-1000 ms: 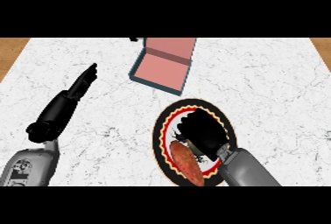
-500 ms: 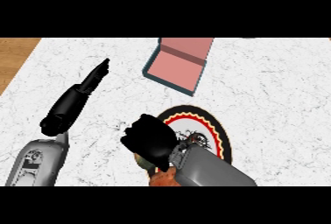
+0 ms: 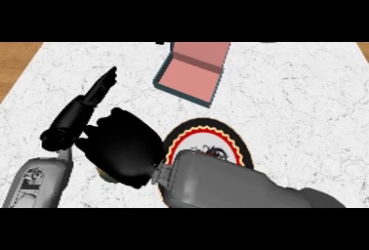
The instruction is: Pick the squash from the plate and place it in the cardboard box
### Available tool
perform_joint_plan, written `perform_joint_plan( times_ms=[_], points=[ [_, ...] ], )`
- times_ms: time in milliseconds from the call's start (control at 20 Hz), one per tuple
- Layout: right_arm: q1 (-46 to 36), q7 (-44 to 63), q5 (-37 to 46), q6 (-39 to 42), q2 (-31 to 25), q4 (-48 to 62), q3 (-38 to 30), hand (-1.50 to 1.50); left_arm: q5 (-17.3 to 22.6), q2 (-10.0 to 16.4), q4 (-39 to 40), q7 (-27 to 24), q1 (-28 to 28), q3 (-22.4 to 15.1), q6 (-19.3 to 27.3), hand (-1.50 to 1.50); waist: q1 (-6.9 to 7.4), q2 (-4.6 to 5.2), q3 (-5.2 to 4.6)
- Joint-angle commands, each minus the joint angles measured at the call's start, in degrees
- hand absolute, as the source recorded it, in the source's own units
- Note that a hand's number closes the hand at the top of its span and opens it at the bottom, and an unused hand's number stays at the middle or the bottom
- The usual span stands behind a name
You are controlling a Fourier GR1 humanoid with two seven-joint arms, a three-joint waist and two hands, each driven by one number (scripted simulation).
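Right hand (image 3: 124, 149), curled apparently round the hidden squash, hangs beside the plate (image 3: 189, 134); the drop into the cardboard box (image 3: 189, 74) not yet made.

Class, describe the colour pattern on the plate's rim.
The plate has a black edge, then a red zigzag band; seen in the head view.

Veined white marble counter (image 3: 302, 97) — matt cardboard box (image 3: 189, 78), smooth glazed-looking plate (image 3: 209, 128).

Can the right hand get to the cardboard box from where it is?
Probably yes: only counter lies between the right hand and the cardboard box, and the left hand rests off to the side.
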Motion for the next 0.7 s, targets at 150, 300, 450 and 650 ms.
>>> perform_joint_plan(
  times_ms=[150, 300, 450, 650],
  points=[
    [-9.5, 14.3, -8.4, -7.3, 0.1, 1.2, -11.1, 1.5, -0.4, 1.7, 1.9, -1.3, -0.4, 2.0, 0.1, 0.0, -1.69, -0.11, -0.02],
    [-14.3, 18.5, -8.5, -13.8, 0.1, 9.4, -11.2, 1.5, -0.4, -0.4, 1.7, 1.3, -3.0, 1.1, 1.2, 0.0, -1.17, 0.17, -0.05],
    [-17.6, 16.8, -9.4, -15.7, 0.1, 16.7, -14.7, 1.5, -0.7, -0.6, -2.8, 1.8, 0.6, 0.0, 1.0, 0.0, -1.23, 0.03, 0.0],
    [-20.2, 8.6, -9.7, -16.0, -0.3, 27.2, -22.9, 1.5, -0.7, 0.4, -1.2, -0.9, 1.9, 1.6, 0.9, 0.0, -2.05, 0.29, 0.01]
  ],
)
